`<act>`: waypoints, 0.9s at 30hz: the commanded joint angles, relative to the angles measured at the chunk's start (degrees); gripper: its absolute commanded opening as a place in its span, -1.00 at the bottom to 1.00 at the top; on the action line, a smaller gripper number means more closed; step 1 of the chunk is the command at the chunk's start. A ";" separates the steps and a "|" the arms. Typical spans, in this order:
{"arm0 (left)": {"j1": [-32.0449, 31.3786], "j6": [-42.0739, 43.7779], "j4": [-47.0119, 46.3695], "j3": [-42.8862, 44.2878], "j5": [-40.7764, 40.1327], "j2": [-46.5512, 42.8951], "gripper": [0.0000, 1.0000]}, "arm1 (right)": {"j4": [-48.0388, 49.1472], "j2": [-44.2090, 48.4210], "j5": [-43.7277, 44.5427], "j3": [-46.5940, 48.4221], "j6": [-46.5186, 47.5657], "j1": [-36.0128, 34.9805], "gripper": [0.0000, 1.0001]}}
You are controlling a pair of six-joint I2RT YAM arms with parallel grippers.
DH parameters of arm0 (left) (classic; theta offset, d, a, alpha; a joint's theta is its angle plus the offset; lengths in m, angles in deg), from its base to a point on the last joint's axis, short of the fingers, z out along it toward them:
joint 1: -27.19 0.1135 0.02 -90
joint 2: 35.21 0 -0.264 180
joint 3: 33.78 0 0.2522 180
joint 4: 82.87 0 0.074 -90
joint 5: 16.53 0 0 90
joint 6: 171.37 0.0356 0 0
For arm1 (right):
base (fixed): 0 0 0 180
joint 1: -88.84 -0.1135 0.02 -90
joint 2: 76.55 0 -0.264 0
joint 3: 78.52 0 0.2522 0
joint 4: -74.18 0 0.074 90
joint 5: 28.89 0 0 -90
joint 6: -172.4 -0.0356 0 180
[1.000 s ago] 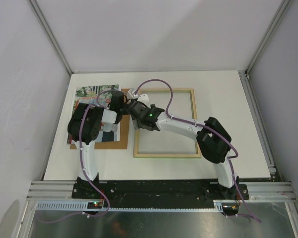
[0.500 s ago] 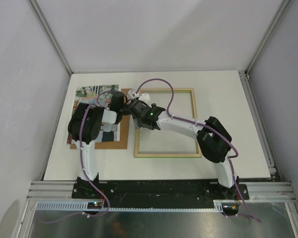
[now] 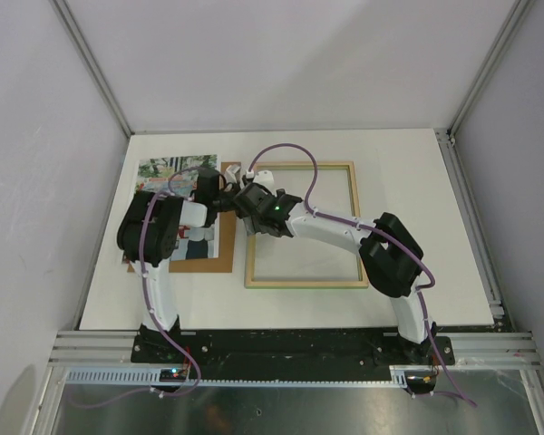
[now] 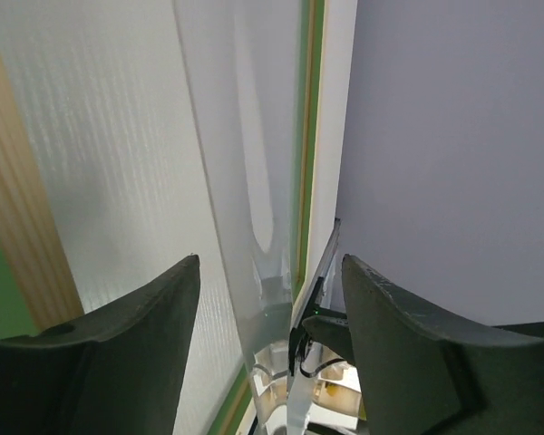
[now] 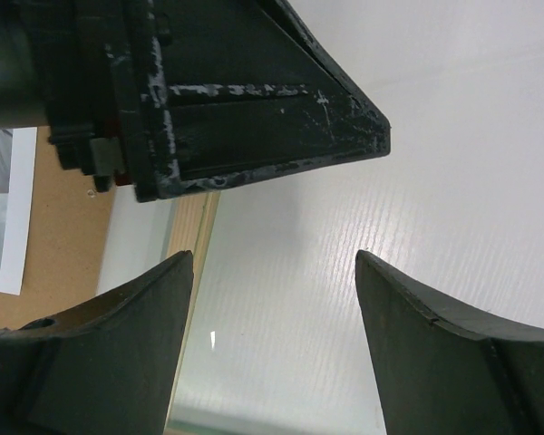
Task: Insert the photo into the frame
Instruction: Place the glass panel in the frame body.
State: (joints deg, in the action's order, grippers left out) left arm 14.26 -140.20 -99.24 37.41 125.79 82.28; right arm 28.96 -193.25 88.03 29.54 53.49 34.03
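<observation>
Thin pale-wood frame [image 3: 304, 284], green-edged.

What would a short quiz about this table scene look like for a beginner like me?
1. True or false: the photo already lies inside the frame.
2. The photo rests on: A) the frame, B) the brown board, C) a cloth.
3. Which side of the frame faces up, green or pale wood?
Key: 1 false; 2 B; 3 pale wood.
</observation>
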 commanded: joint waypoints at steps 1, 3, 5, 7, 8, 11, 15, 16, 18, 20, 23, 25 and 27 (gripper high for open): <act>1.27 3.17 2.69 -0.70 -2.16 -6.02 0.40 | 0.68 -0.73 0.53 0.12 -0.79 0.55 0.52; 1.66 4.15 4.88 -0.66 -3.39 -7.23 0.43 | 0.63 -0.79 0.36 0.05 -0.86 0.62 0.52; 2.03 5.50 8.04 -0.52 -5.32 -8.30 0.44 | 0.75 -0.93 0.23 0.04 -0.95 0.65 0.52; 2.38 7.18 12.74 0.06 -7.96 -9.42 0.46 | 0.96 -1.03 -0.07 -0.14 -0.99 0.66 0.52; 2.51 7.91 14.67 0.23 -9.31 -9.93 0.46 | 1.00 -1.10 -0.22 -0.20 -1.03 0.71 0.52; 2.99 9.70 19.31 0.95 -12.75 -11.97 0.46 | 1.15 -1.34 -0.48 -0.30 -1.12 0.81 0.52; 3.71 11.42 23.65 1.49 -16.56 -14.14 0.46 | 1.45 -1.67 -0.94 -0.53 -1.19 1.03 0.52; 3.88 11.61 24.16 1.56 -17.04 -14.40 0.46 | 1.56 -1.81 -1.10 -0.53 -1.22 1.07 0.52; 4.18 12.02 25.03 1.62 -17.63 -14.64 0.46 | 1.71 -2.00 -1.30 -0.57 -1.23 1.21 0.52; 4.37 12.28 25.54 1.50 -18.02 -14.83 0.45 | 1.88 -2.25 -1.51 -0.64 -1.24 1.31 0.52; 4.60 12.61 25.94 1.20 -18.33 -14.91 0.44 | 2.25 -2.57 -2.00 -0.72 -1.24 1.49 0.51; 4.63 13.04 26.38 1.15 -18.70 -14.99 0.44 | 2.58 -2.63 -2.47 -0.90 -1.17 1.58 0.52; 4.68 13.54 26.82 1.12 -19.17 -15.12 0.43 | 2.89 -2.34 -2.88 -1.08 -0.94 1.82 0.52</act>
State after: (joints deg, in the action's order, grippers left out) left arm 18.61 -129.31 -73.77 37.10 108.32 69.80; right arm 29.70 -195.26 85.67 28.73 53.45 35.37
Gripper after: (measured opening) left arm 0.721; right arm 0.761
